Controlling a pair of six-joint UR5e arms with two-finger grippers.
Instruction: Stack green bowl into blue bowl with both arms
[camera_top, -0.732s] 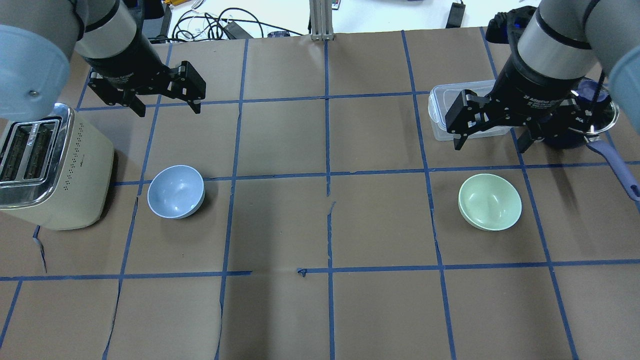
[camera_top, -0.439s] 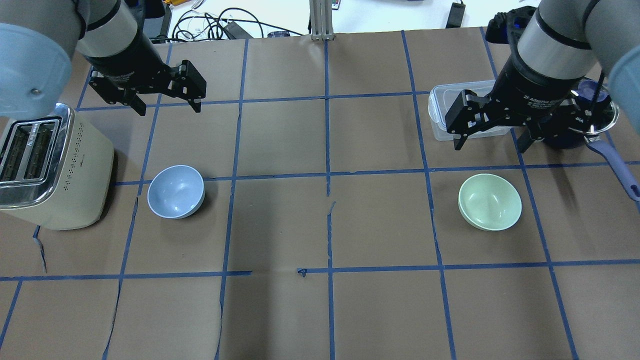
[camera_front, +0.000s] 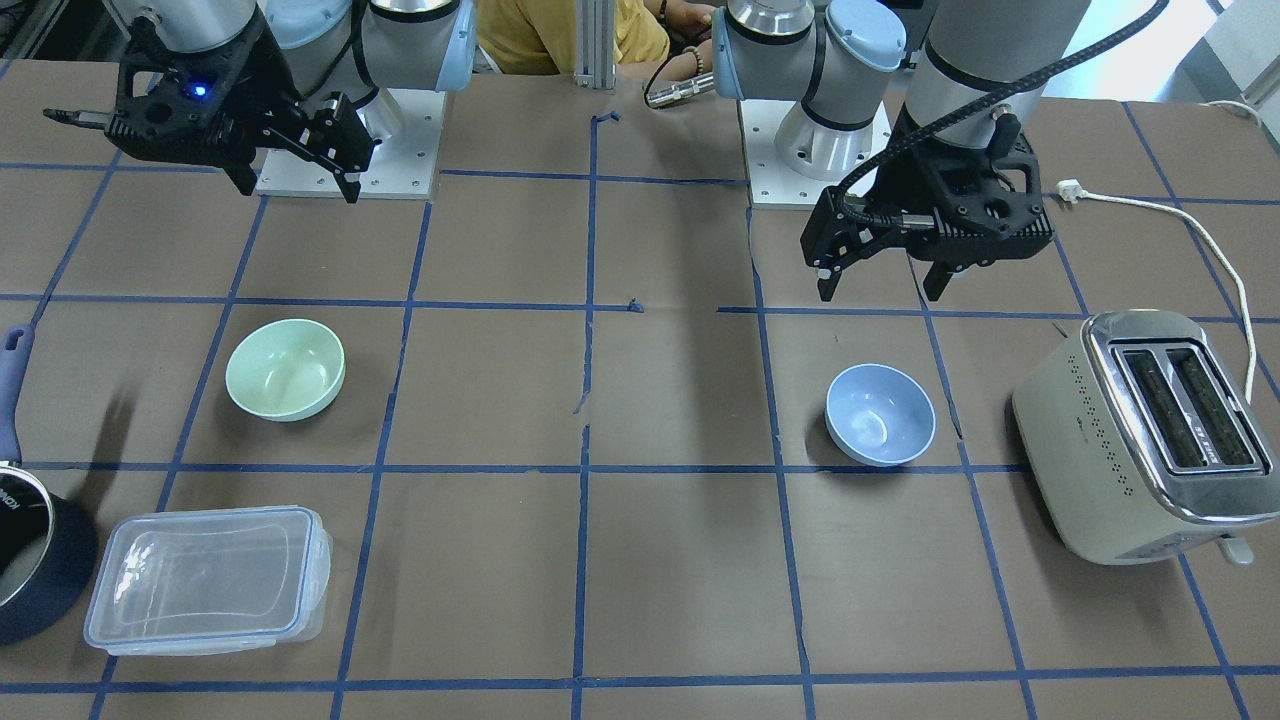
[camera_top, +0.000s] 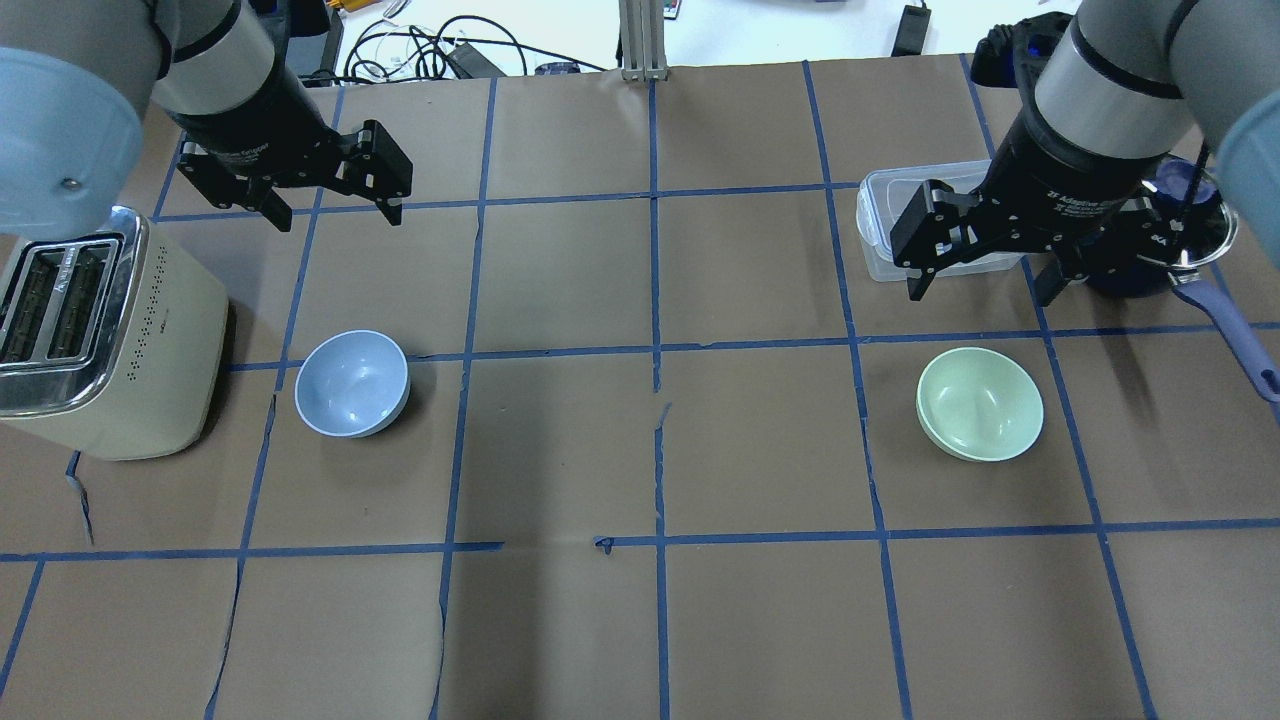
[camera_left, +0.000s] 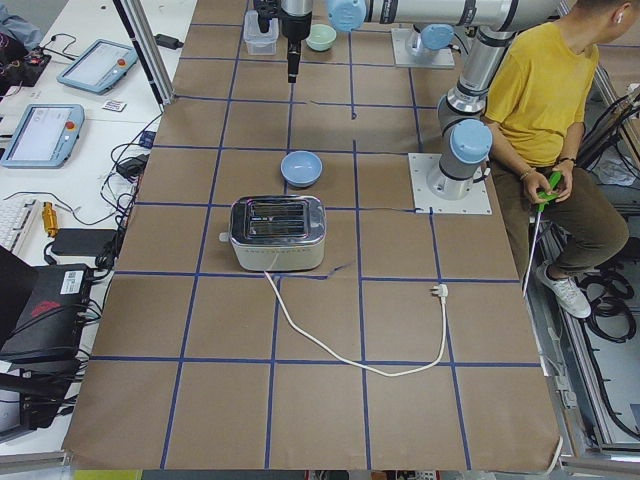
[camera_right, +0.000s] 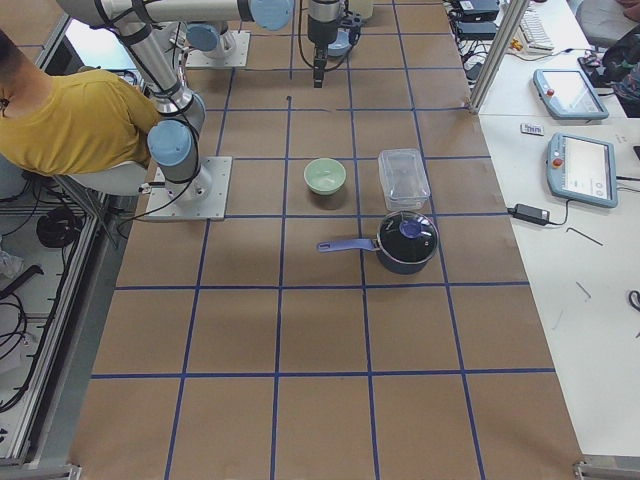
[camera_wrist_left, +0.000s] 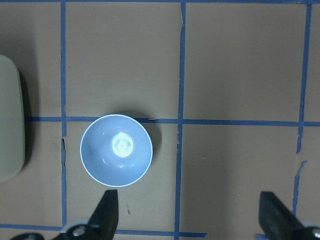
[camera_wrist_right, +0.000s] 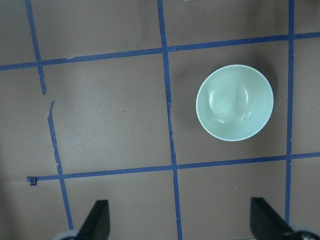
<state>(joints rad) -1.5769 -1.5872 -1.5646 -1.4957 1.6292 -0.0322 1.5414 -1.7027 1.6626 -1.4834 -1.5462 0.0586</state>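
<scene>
**Desk:** Start at the left of the overhead feed. What's there?

**Me:** Cream toaster (camera_top: 100, 340), slots up, at the left edge of the table (camera_top: 560, 620). The table is covered in brown paper with a blue tape grid. My left gripper (camera_top: 337, 215) hangs high above the paper. Jaws are spread wide, nothing between them.

**Desk:** And the blue bowl?

**Me:** The blue bowl (camera_top: 352, 384) is upright and empty, just beside the toaster but not touching it. Its rim overlaps a grid line. My left wrist camera looks straight down on it. It sits nearer the left-hand fingertip (camera_wrist_left: 107, 212) than the other, and clear of both.

**Desk:** Middle of the table?

**Me:** Bare paper, torn in places along the tape.

**Desk:** Right half?

**Me:** The green bowl (camera_top: 980, 403) is upright and empty inside its own grid square. It is well apart from the blue one, so the bowls are not yet stacked. My right gripper (camera_top: 980, 292) is up in the air too, released and wide, gripping nothing. On the right wrist camera the bowl lies in the upper right, away from both fingertips.

**Desk:** Anything past it?

**Me:** A clear lidded plastic container (camera_top: 880, 215) sits on the far side. Just beside it, further right, is a dark blue saucepan (camera_right: 405, 242) under a glass lid. Its handle points back toward the robot's side. Neither touches the green bowl.
</scene>
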